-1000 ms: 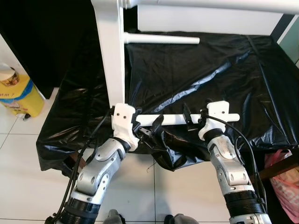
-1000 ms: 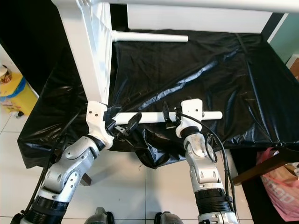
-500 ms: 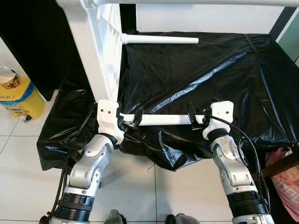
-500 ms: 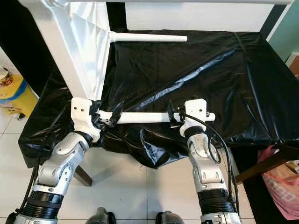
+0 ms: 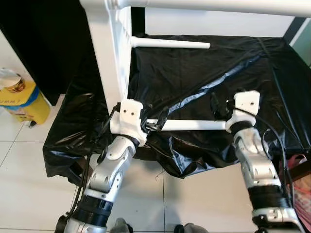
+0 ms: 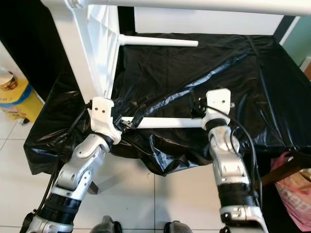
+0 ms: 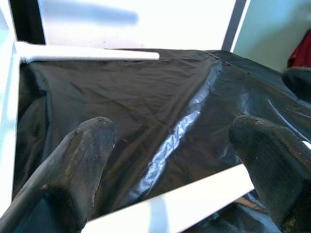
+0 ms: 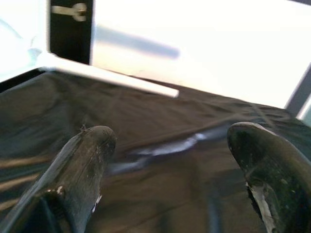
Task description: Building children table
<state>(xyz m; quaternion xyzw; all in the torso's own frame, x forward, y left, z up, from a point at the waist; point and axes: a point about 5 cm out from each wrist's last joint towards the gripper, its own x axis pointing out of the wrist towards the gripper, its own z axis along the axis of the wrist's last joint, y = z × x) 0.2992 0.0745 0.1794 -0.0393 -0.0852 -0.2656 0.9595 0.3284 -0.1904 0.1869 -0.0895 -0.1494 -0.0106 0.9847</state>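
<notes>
A white table frame (image 5: 109, 58) stands on its side at the left of a surface covered in black plastic sheet (image 5: 204, 73). One round white leg (image 5: 170, 43) sticks out of the frame at the back. A loose white leg (image 5: 194, 125) lies across the sheet near the front edge. My left gripper (image 5: 156, 121) is at its left end, open, with the leg (image 7: 194, 201) crossing low between the fingers (image 7: 92, 141). At the loose leg's right end, just above it, my right gripper (image 5: 218, 106) is open over bare sheet (image 8: 170, 160).
The sheet's front edge (image 5: 194, 165) hangs over white floor tiles. A yellow container (image 5: 22, 99) stands on the floor at the left. A pink bag (image 6: 291, 189) and a wooden leg (image 6: 284, 167) are at the right. The frame's top rail (image 5: 218, 6) runs across the back.
My right gripper has come up off the loose leg and moved a little farther in. The left gripper swung left, then back to the leg's left end. The camera shifted.
</notes>
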